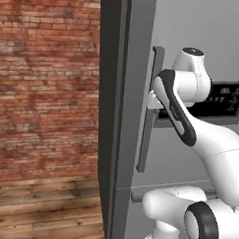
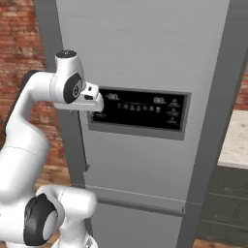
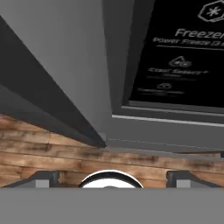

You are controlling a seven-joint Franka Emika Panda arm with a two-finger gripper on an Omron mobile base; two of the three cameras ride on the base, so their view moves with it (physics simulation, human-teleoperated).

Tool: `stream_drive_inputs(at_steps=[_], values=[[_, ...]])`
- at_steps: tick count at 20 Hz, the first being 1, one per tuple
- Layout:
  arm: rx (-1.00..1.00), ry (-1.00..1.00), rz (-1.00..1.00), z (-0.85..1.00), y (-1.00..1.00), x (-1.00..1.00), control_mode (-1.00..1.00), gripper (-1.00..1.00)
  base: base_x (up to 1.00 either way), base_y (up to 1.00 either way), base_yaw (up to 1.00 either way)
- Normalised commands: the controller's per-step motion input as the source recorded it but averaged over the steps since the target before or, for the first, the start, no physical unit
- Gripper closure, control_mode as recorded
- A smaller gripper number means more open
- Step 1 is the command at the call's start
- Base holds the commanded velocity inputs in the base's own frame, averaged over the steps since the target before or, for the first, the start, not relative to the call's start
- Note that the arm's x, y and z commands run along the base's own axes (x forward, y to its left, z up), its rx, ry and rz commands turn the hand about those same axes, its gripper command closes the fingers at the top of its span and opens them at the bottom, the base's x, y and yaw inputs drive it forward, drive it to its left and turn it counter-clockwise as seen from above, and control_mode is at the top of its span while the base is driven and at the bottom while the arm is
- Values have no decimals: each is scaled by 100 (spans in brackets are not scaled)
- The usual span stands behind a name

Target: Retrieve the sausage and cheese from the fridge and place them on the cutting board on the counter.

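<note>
The grey fridge point(image 1: 196, 36) point(image 2: 145, 48) stands shut, so the sausage and cheese are hidden. My gripper point(image 1: 153, 101) point(image 2: 97, 110) is in front of the door, near the upper part of the long vertical handle point(image 1: 145, 143), just left of the black dispenser panel point(image 2: 140, 109) point(image 3: 183, 52). In the hand view the two fingertips point(image 3: 43, 178) stand far apart at the bottom, so the gripper point(image 3: 111, 178) is open, with the dark handle bar point(image 3: 48, 109) running down towards the wooden floor. The cutting board is out of view.
A brick wall point(image 1: 44, 77) and wooden floor point(image 1: 40, 212) lie left of the fridge. To its right a corner of the beige counter point(image 2: 236, 140) sits above dark grey drawers point(image 2: 227, 203). My arm's white elbow point(image 1: 200, 141) crosses in front of the door.
</note>
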Motion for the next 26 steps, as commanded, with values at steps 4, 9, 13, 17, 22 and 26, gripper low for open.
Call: stream_drive_inputs(at_steps=[4, 9, 13, 17, 22, 26], values=[[0, 0, 0, 0, 0, 0, 100, -100, -90, 31, 0], [0, 0, 0, 0, 0, 0, 100, -100, -74, 7, 0], [0, 0, 0, 0, 0, 0, 100, -100, -21, 0, 0], [0, 0, 0, 0, 0, 0, 100, -100, 0, 0, 0], [0, 0, 0, 0, 0, 0, 100, -100, -11, 0, 2], [-6, -34, 4, 0, 0, -15, -100, -100, -15, 0, 4]])
